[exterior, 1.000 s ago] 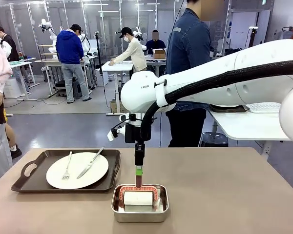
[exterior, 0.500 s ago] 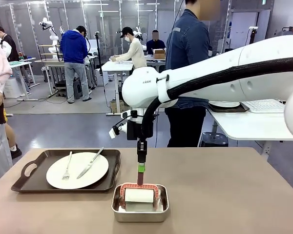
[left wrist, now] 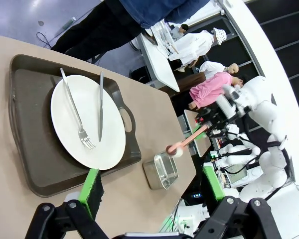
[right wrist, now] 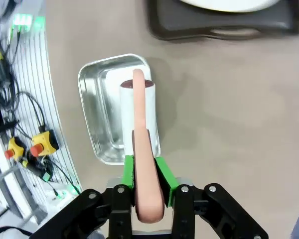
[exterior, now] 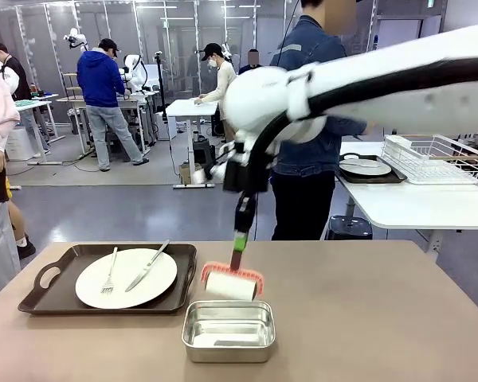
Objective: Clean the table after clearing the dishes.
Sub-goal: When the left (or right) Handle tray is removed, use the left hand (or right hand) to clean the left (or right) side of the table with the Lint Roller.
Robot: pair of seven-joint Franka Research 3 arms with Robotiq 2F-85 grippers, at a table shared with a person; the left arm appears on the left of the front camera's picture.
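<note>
Pink-handled roller (exterior: 231,284) just lifted out of steel pan (exterior: 228,330), my right pincer (exterior: 239,242) clamped on its handle. Left pincer (left wrist: 152,183) wide, idle. Plate (exterior: 126,278) on tray (exterior: 64,298) still occupies tabletop (exterior: 366,318); I reckon rolling starts on bare side.

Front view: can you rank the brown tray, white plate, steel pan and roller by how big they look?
1. Brown tray.
2. White plate and steel pan look alike; the pan sits nearer the camera, so unranked.
3. Roller.
</note>
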